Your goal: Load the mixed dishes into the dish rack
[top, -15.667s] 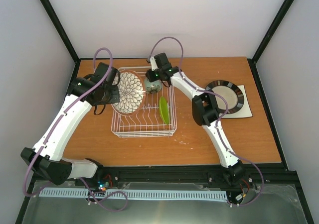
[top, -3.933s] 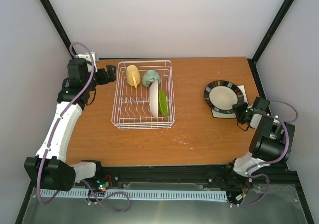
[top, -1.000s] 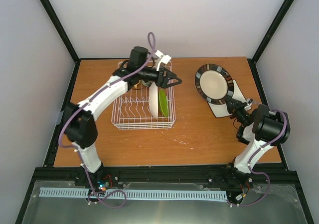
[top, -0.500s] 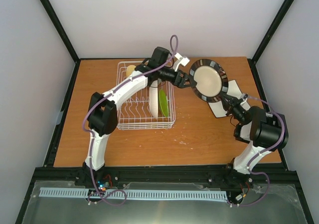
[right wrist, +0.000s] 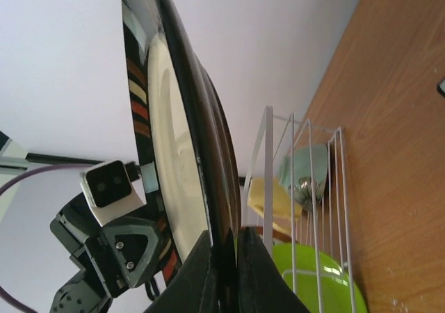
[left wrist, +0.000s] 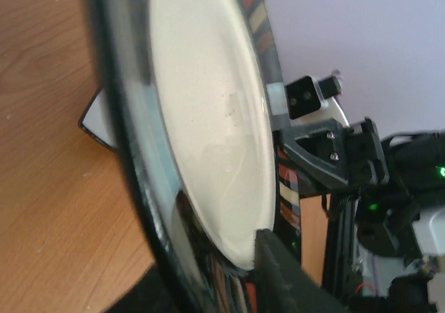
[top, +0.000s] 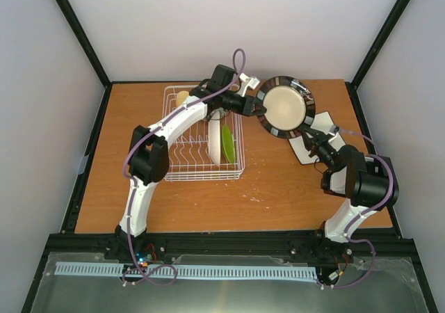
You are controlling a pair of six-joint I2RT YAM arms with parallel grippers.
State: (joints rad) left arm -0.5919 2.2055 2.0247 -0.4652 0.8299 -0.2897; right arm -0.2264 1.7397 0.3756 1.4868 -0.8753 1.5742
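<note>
The dark-rimmed cream plate (top: 284, 106) stands on edge in the air, right of the dish rack (top: 169, 161). My right gripper (top: 311, 138) is shut on its lower right rim; the right wrist view shows both fingers (right wrist: 245, 271) pinching the dark rim (right wrist: 208, 153). My left gripper (top: 258, 105) reaches over the rack and is closing on the plate's left rim, one finger (left wrist: 278, 278) pressed on the cream face (left wrist: 208, 132). The square white plate (top: 322, 126) lies on the table below. In the rack are a yellow cup (top: 182, 97), the petal-patterned plate (top: 214, 142) and the lime-green plate (top: 227, 144); the mint bowl (right wrist: 309, 168) shows through the wires.
The left arm's forearm (top: 188, 115) spans the back of the rack. The rack's near rows of prongs (top: 186, 153) hold nothing. Bare wooden table (top: 278, 188) lies between the rack and the right arm's base (top: 358, 184).
The left arm swung right from above the rack to the plate and its jaws began to close on the rim. The right gripper carried the plate up and left, off the square white plate.
</note>
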